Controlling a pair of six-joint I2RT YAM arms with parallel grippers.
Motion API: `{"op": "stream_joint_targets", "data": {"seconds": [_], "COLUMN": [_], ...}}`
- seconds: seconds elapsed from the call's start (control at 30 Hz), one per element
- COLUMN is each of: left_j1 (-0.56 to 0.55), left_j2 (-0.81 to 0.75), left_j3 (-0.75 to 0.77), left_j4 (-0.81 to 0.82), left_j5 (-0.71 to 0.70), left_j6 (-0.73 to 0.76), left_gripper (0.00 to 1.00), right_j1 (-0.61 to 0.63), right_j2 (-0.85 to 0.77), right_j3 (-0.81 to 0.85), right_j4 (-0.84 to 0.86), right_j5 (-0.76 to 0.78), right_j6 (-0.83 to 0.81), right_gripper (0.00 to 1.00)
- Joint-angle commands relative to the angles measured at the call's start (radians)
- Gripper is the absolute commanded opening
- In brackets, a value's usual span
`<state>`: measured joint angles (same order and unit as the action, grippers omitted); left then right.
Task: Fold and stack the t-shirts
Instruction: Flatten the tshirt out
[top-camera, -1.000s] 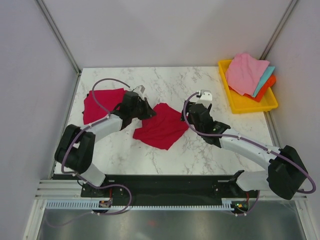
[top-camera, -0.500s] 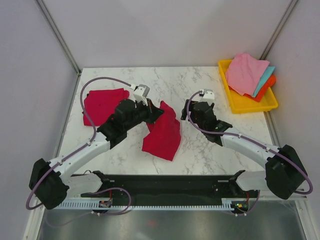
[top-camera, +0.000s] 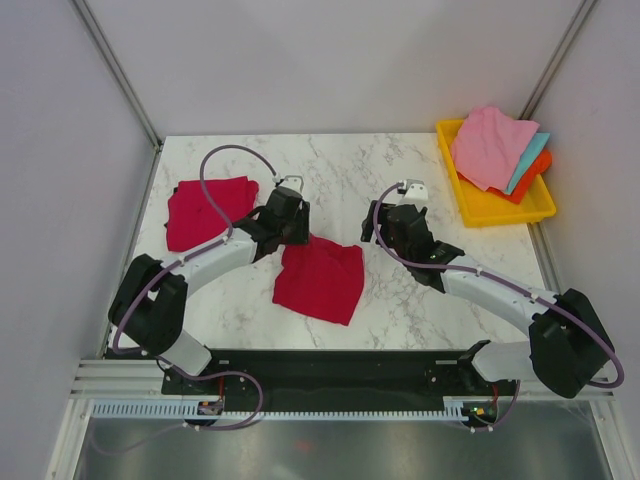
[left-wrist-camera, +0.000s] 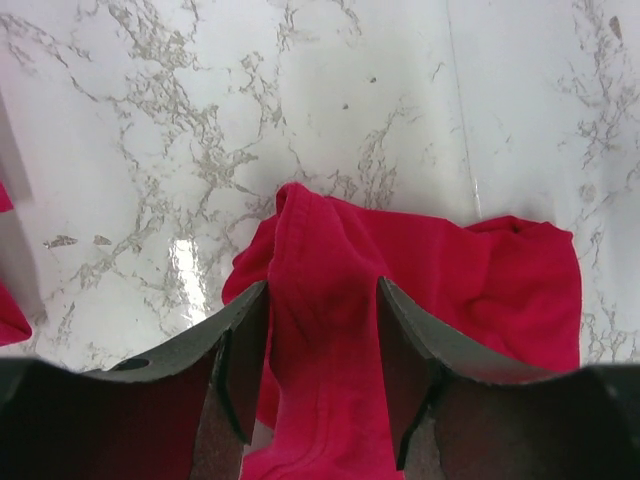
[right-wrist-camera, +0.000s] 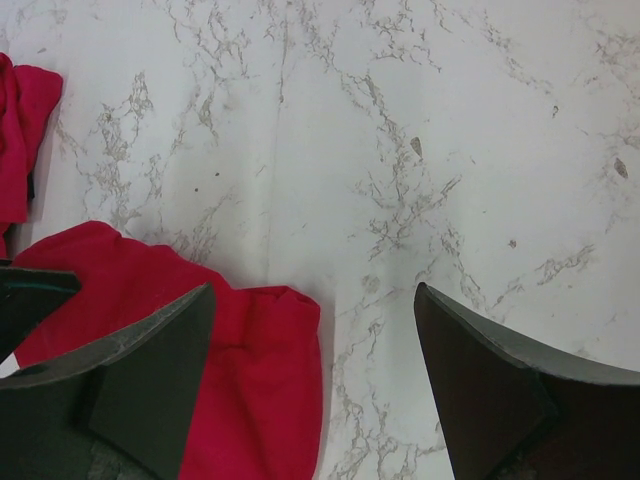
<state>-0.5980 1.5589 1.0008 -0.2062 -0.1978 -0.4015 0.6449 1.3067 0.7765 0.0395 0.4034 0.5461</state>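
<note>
on the table (top-camera: 340, 170), just off centre toward 6 o'clock: one shirt (top-camera: 320, 285). at 9 to 10 o'clock, well apart from it, near the left edge: the second shirt (top-camera: 205, 215). at 2 o'clock, in the far right corner: a tray (top-camera: 505, 212), a pile of cloths (top-camera: 490, 148) in it. left gripper (left-wrist-camera: 322, 300) at the centre shirt's 11 o'clock edge, straddling a ridge of it; right gripper (right-wrist-camera: 315, 300) over bare table just beside its 1 o'clock corner.

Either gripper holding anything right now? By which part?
Nothing looks held: left gripper open, straddling a raised ridge of the middle t-shirt; right gripper open and empty.
</note>
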Motion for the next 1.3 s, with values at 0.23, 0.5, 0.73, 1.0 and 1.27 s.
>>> {"op": "stream_joint_targets", "data": {"seconds": [0.23, 0.5, 0.73, 1.0, 1.27], "left_j1": [-0.002, -0.003, -0.032, -0.232, -0.166], "left_j2": [-0.039, -0.077, -0.230, -0.532, -0.611], "left_j3": [0.044, 0.025, -0.059, -0.241, -0.312], "left_j4": [-0.012, -0.010, 0.146, 0.457, 0.320], "left_j5": [-0.068, -0.048, 0.229, 0.495, -0.259], "left_j6": [0.024, 0.018, 0.091, 0.291, 0.049], "left_gripper": [0.46, 0.06, 0.02, 0.02, 0.02], "right_j1": [-0.004, -0.004, -0.005, -0.036, -0.054], "right_j2": [0.005, 0.005, 0.020, 0.005, -0.021], "right_j3": [0.001, 0.001, 0.006, -0.048, -0.083], "right_j4": [0.033, 0.033, 0.055, 0.181, 0.247], "right_j5": [-0.015, -0.012, -0.078, -0.282, -0.364], "right_j6": [0.002, 0.005, -0.017, -0.020, -0.021], "right_gripper": [0.89, 0.89, 0.88, 0.88, 0.94]}}
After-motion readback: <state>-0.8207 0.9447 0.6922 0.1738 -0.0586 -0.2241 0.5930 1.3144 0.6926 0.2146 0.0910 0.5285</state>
